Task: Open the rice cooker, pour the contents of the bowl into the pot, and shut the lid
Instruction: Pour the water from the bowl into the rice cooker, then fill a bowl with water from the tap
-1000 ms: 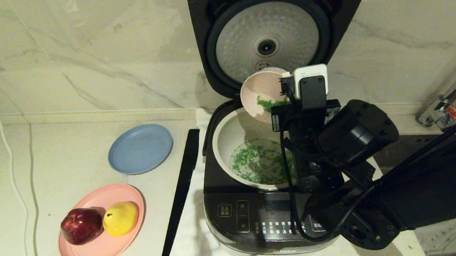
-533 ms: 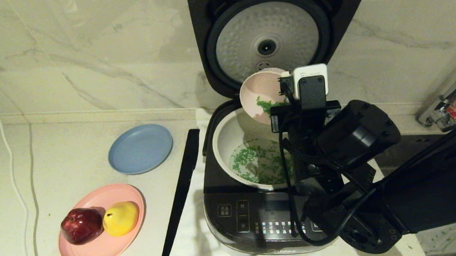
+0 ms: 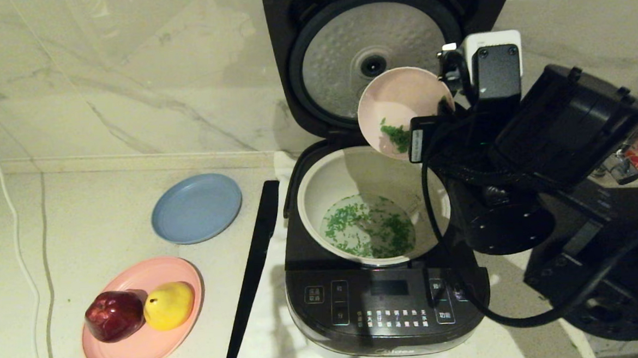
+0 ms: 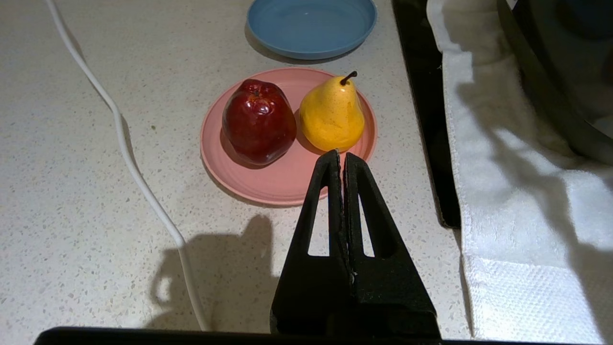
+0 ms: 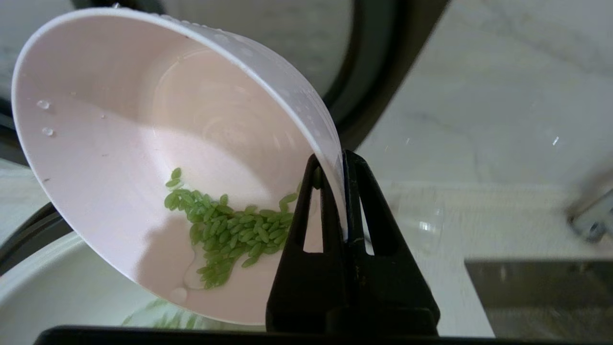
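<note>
The left gripper (image 4: 341, 160), fingers pressed together, hangs over the speckled counter (image 4: 72, 191) near a pink plate (image 4: 282, 184). A red apple (image 4: 258, 122) and yellow pear (image 4: 331, 116) sit on it, touching. A blue plate (image 4: 311, 28) lies beyond; a white cable (image 4: 129, 153) and a white towel (image 4: 517, 201) flank them.

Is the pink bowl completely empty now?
No: in the right wrist view a clump of green grains clings to the inside of the tilted bowl.

The lid (image 3: 383, 50) stands upright behind the pot (image 3: 325, 184), walling off the back. The tilted bowl (image 3: 397, 112) and right gripper (image 5: 342, 163) crowd the pot's rear right; its left and front lie open. Blue plate (image 3: 196, 207) and fruit plate (image 3: 136, 341) occupy the left desk (image 3: 81, 224).
</note>
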